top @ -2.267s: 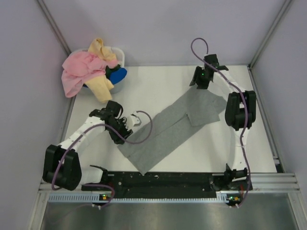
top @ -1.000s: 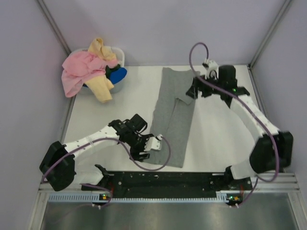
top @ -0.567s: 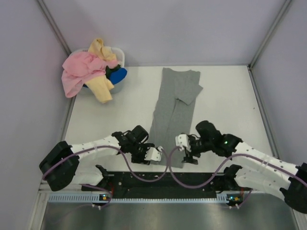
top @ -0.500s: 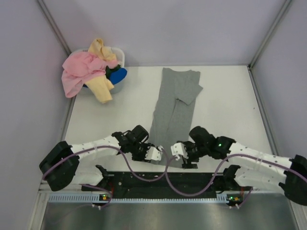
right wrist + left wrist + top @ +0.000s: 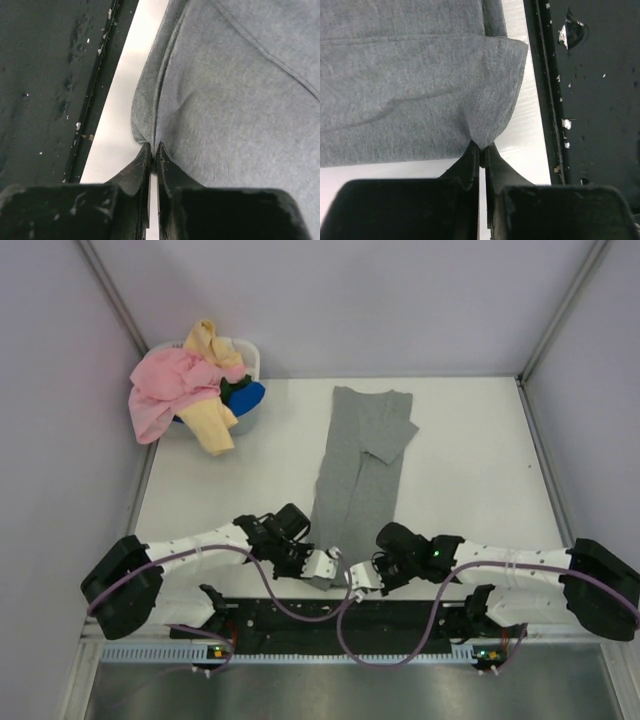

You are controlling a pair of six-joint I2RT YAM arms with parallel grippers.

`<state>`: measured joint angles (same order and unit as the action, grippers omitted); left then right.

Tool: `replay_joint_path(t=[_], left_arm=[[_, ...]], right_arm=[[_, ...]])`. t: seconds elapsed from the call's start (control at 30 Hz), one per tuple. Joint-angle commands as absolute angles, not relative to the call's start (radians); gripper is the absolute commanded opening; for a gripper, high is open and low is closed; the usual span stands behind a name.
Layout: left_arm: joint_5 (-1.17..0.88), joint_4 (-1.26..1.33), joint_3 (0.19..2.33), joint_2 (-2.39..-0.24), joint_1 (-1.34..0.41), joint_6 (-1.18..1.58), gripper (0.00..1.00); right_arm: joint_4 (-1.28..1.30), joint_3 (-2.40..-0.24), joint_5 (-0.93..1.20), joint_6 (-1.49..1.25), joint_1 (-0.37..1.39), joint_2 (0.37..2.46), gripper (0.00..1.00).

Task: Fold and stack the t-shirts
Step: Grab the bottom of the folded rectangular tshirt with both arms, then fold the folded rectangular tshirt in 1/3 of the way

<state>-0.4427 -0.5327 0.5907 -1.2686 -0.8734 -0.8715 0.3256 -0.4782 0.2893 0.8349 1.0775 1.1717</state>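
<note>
1. Landmark: the small white basket (image 5: 251, 357) in the far left corner of the counter (image 5: 470, 460).

2. The grey t-shirt (image 5: 360, 475) lies flat on the counter, well apart from the basket and to its right. It is folded lengthwise into a long narrow strip. Its far end is about level with the basket, with one sleeve lapped diagonally across it. The strip runs from there toward the near edge, away from the basket.

3. My left pincer (image 5: 328, 565) is at the strip's end farthest from the basket, on the corner toward the basket's side. In the wrist view its fingers (image 5: 467, 165) are pressed together, with a peak of grey hem pinched between the tips.

4. My right pincer (image 5: 356, 578) is at the same end, on the corner away from the basket, just beside the left one. Its fingers (image 5: 170, 175) are likewise pressed together on the fabric edge.

5. A pink t-shirt (image 5: 165, 390) and a pale yellow t-shirt (image 5: 208, 420) hang crumpled over the basket's rim. A blue t-shirt (image 5: 245, 395) shows at the basket's near right side.
</note>
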Motion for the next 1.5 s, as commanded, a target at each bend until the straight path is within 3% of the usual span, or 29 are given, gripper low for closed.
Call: replay_joint_path(t=[0.0, 0.2, 0.4, 0.53, 0.73, 1.03, 1.07, 1.17, 1.23, 1.33, 1.47], left_arm=[[-0.430, -0.591, 0.704, -1.261, -0.848, -0.764, 0.00], [-0.348, -0.604, 1.021, -1.405, -0.697, -0.635, 0.00], [-0.212, -0.643, 1.365, -1.701, -0.623, -0.617, 0.00], [-0.173, -0.730, 1.636, -1.905, -0.591, -0.615, 0.00], [-0.123, -0.785, 1.853, -2.112, -0.552, -0.614, 0.00], [-0.086, -0.720, 1.943, -2.206, -0.551, -0.591, 0.00], [-0.071, -0.713, 1.951, -2.218, -0.551, -0.586, 0.00], [0.021, -0.663, 1.976, -2.238, -0.548, -0.559, 0.32], [0.076, -0.617, 2.005, -2.249, -0.545, -0.537, 0.57], [0.115, -0.614, 2.107, -2.264, -0.517, -0.486, 0.68], [-0.060, -0.678, 2.110, -2.189, -0.482, -0.463, 0.65]], right_arm=[[0.339, -0.489, 0.262, 0.809, 1.042, 1.057, 0.00], [0.283, -0.598, 0.359, 0.758, 0.735, 1.035, 0.00], [0.065, -0.701, 0.417, 0.773, 0.451, 1.267, 0.00], [0.031, -0.825, 0.361, 0.804, 0.391, 1.435, 0.00], [0.008, -0.940, 0.345, 0.830, 0.333, 1.586, 0.00], [-0.029, -1.031, 0.333, 0.851, 0.313, 1.733, 0.00], [-0.038, -1.048, 0.315, 0.838, 0.311, 1.749, 0.04], [-0.089, -1.100, 0.206, 0.743, 0.307, 1.799, 0.18], [-0.127, -1.143, 0.119, 0.607, 0.273, 1.819, 0.34], [-0.083, -1.207, 0.145, 0.435, 0.206, 1.790, 0.49], [0.028, -1.143, 0.254, 0.556, 0.234, 1.625, 0.54]])
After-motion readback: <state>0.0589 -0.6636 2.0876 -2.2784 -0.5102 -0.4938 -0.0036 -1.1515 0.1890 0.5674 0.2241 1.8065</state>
